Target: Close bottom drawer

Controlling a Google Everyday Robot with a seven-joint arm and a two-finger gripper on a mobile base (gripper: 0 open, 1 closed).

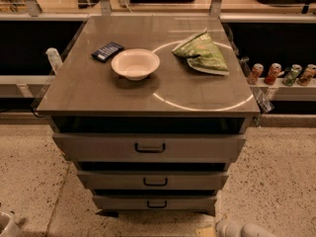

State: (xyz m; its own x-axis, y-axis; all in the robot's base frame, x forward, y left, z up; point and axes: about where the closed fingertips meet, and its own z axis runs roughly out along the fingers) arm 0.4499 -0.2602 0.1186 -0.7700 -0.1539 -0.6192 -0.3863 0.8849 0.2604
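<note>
The bottom drawer (187, 202) is the narrowest of three grey-brown drawer fronts at the foot of the cabinet, with a small dark loop handle (157, 204). A dark gap shows above its front. The middle drawer (197, 180) and the top drawer (197, 147) sit above it, each with a dark gap over it too. My gripper (239, 229) shows as a white rounded part with a yellow-tan finger beside it at the bottom edge, right of centre, below and to the right of the bottom drawer and apart from it.
On the cabinet top (98, 95) lie a white bowl (135, 63), a dark flat box (107, 51) and a green chip bag (201, 52). Several cans (281, 74) stand on a shelf at the right. A white object (7, 224) sits at the bottom left on the speckled floor.
</note>
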